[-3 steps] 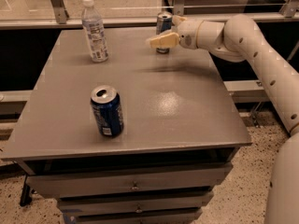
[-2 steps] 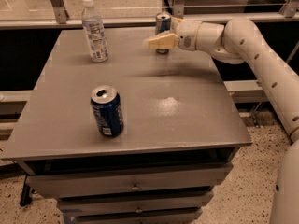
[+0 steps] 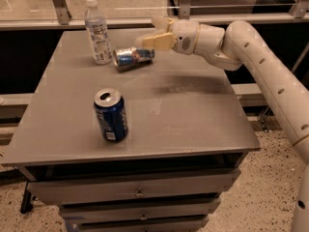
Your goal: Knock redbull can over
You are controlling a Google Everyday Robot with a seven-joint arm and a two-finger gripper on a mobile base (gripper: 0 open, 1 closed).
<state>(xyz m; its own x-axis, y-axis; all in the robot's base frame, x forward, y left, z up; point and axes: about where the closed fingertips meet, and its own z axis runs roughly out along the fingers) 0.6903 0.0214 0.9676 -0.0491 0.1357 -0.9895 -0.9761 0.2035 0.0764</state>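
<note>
- Grey table (image 3: 193, 124), drawers beneath, carries three items.
- Lying on its side at the far part of the top: the redbull can (image 3: 133, 58), with its silver end just beside the base of the clear bottle (image 3: 98, 33).
- Just above the can's right end hovers the gripper (image 3: 153, 32), fingers spread and holding nothing; whether it touches the can cannot be told.
- Upright near the front, well apart: the dark blue soda can (image 3: 111, 115).

The gripper (image 3: 153, 32) is hovering, jaws spread, over the table (image 3: 203, 124) far edge. The redbull can (image 3: 133, 58), lying flat, and the bottle (image 3: 98, 30) are crowding just beside it. The soda can (image 3: 110, 115) is blocking the front.
</note>
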